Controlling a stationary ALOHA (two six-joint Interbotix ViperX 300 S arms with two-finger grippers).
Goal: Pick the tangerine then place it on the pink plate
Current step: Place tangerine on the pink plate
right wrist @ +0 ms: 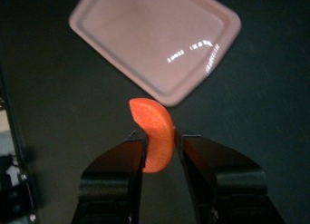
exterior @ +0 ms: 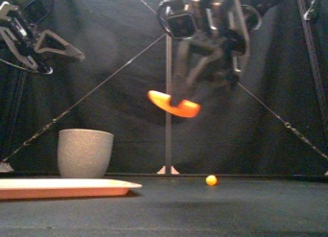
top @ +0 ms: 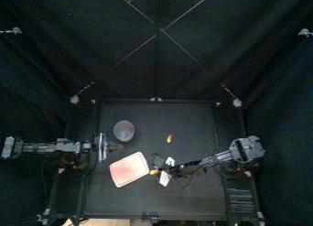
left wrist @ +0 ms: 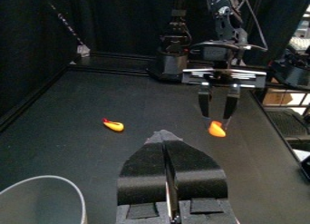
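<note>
Well, the right gripper (right wrist: pixel 155 150) is clamping its two fingers on the tangerine slice (exterior: pixel 175 105), pinching it across the middle. It is holding the slice up in the air, well clear of the table (top: pixel 196 118). So the picking part looks done to me, and the carrying part is what is going on now. Seen from the camera on that wrist, the pink plate (right wrist: pixel 151 42) is lying below and just ahead of the slice, its nearest corner close to the slice's tip. The slice is not yet hanging over the plate's flat middle. From above, the gripper is sitting just beside the plate's right edge.

The left gripper (left wrist: pixel 169 169) is resting off at the left side of the table, its fingers pressed together and holding nothing. A grey cup (exterior: pixel 84 152) is standing behind the plate. A small orange toy (exterior: pixel 212 180) is lying on the table further back and to the right, apart from everything else.

Next, I reckon, the arm is going to need to travel a little further left until the slice is hanging over the middle of the plate. Then it should come down low, and only then let the fingers part. Letting go from this height looks risky to me, since a curved slice may bounce or slide off the shallow rim.
</note>
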